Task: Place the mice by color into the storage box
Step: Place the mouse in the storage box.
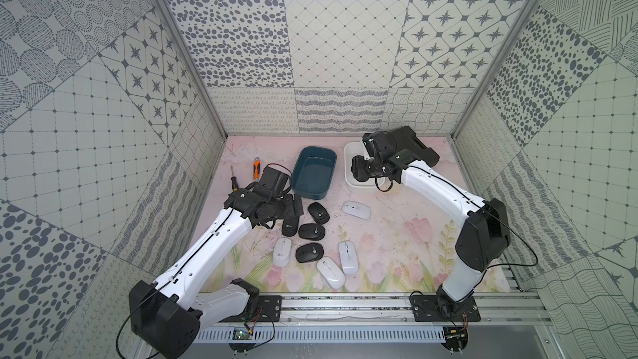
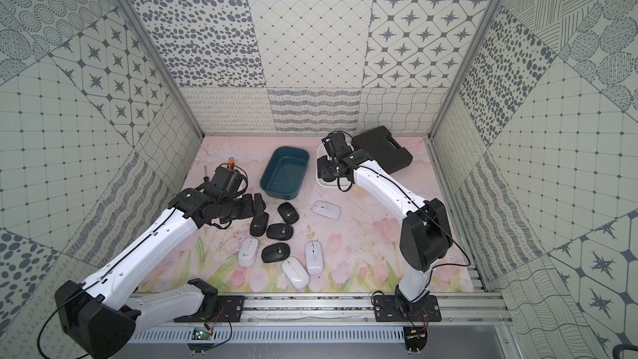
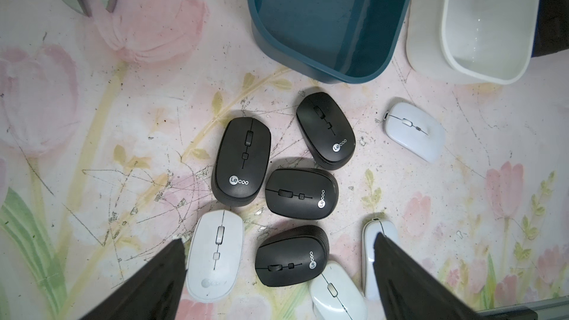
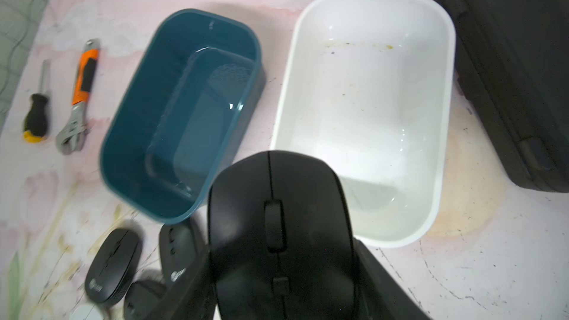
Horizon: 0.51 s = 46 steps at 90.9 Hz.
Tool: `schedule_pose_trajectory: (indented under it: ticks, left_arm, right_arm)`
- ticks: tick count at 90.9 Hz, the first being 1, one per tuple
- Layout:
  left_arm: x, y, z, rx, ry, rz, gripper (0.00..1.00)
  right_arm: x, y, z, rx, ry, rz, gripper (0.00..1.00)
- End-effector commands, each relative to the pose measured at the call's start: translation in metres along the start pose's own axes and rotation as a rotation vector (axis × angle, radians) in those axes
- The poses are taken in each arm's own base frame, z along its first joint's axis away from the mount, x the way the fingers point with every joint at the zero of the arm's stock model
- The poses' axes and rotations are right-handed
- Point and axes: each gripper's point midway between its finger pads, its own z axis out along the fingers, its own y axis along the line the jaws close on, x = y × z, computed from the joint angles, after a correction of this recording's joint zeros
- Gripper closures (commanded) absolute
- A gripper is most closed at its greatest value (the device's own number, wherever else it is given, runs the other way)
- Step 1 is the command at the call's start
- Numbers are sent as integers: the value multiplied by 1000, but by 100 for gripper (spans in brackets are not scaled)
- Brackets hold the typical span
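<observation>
Your right gripper (image 4: 282, 247) grips a black mouse (image 4: 277, 195) over the white box, probably bound there; left gripper (image 3: 278, 238) wide, empty.

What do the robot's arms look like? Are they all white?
Not all white. The left arm and right arm have smooth white shells with chunky black joints. A thin black cable runs along each, and the left gripper has flat black fingers.

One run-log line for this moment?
right hand: shut on black mouse, by empty white box | left hand: open, above loose mice | blue box: empty
</observation>
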Motion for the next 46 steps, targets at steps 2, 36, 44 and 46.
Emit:
schedule_pose_trajectory:
  ticks: [2,36,44,46]
  left_arm:
    - [-6,-7,1,22,-12,3,2]
    - [-9,-10,6,36,-16,20,2]
    - [-8,-15,8,58,-6,24,2]
    - [-7,-16,8,64,-2,26,2]
  right_arm:
    - [-19,-19,27,65,-37,90,47]
    - [-24,-56,87,207,-6,137,47]
    - [-20,-64,95,238,9,140,47]
    - [-20,-66,98,243,12,139,47]
